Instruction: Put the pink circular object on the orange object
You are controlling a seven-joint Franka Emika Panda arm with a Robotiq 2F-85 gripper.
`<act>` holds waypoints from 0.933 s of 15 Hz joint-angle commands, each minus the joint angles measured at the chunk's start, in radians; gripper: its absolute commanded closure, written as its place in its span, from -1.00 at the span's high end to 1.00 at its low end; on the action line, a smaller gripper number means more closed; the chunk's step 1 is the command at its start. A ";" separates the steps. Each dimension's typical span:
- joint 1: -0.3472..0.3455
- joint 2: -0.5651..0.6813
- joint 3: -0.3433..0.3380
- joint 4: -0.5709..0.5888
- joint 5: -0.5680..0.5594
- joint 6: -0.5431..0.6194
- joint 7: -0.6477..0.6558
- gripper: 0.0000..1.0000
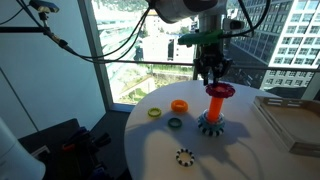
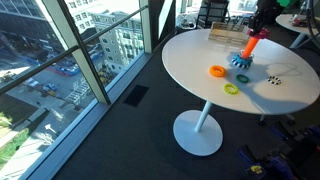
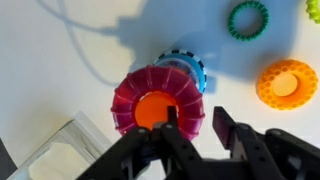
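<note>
The pink ring (image 3: 135,95) sits round the top of the upright orange peg (image 3: 150,110), which rises from a teal gear-shaped base (image 3: 190,68). In an exterior view the ring (image 1: 221,90) rests at the top of the peg (image 1: 214,106) above the base (image 1: 211,125). My gripper (image 3: 195,120) is open just above the ring, one finger over its hole edge and one outside its rim. It hangs over the peg in an exterior view (image 1: 212,72). The ring (image 2: 256,34) and peg (image 2: 250,46) are small in the far exterior view.
A flat orange ring (image 1: 179,105), a green ring (image 1: 175,123), a yellow-green ring (image 1: 154,112) and a small black-and-white gear (image 1: 184,155) lie on the round white table (image 1: 150,150). A wooden tray (image 1: 290,120) stands beside the peg. Windows are behind.
</note>
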 commanded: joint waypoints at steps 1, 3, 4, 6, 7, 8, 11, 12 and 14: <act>-0.018 0.017 0.011 0.036 0.036 -0.042 -0.012 0.44; -0.020 0.020 0.011 0.036 0.044 -0.047 -0.013 0.75; -0.021 0.020 0.011 0.036 0.048 -0.048 -0.014 0.92; -0.022 0.017 0.012 0.035 0.054 -0.057 -0.019 1.00; -0.023 0.014 0.013 0.033 0.058 -0.068 -0.026 1.00; -0.023 0.010 0.014 0.031 0.059 -0.082 -0.031 1.00; -0.022 -0.014 0.020 0.012 0.059 -0.145 -0.066 1.00; -0.023 -0.026 0.023 0.002 0.059 -0.168 -0.083 1.00; -0.024 -0.051 0.028 -0.015 0.056 -0.213 -0.126 1.00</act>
